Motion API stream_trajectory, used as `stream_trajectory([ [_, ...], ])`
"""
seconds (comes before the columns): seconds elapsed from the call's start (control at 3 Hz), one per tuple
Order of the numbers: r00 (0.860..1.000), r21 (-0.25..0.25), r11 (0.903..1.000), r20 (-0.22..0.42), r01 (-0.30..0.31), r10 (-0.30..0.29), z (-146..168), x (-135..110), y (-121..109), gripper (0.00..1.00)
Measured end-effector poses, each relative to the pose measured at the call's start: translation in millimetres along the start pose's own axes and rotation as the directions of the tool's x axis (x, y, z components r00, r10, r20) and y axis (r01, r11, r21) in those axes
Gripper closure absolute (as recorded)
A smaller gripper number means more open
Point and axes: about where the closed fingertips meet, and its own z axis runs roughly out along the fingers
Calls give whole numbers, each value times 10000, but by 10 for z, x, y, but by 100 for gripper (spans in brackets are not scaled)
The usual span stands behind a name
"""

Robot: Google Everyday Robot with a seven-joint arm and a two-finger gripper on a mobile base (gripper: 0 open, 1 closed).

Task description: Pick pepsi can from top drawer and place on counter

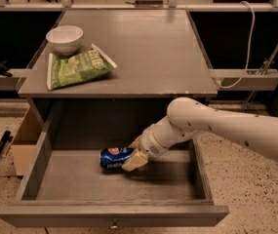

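Observation:
The pepsi can [113, 158] is blue with white lettering and lies on its side on the floor of the open top drawer [41, 155], left of centre. My gripper [131, 156] reaches down into the drawer from the right and is at the can's right end, touching or overlapping it. The white arm [211, 126] covers the wrist and part of the can's end. The counter [143, 48] is the grey top above the drawer.
A white bowl [64, 38] and a green chip bag [77, 68] sit on the counter's left side. A cardboard box [24, 140] stands on the floor left of the drawer. A white cable [248, 48] hangs at the right. The drawer's front panel [111, 216] is nearest the camera.

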Motion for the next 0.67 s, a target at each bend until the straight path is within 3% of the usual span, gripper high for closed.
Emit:
stream_trajectory([
  [0.33, 10000, 0, 10000, 0, 0, 0, 0, 0, 0, 85],
  [0.67, 10000, -1, 10000, 0, 0, 0, 1, 0, 0, 100],
])
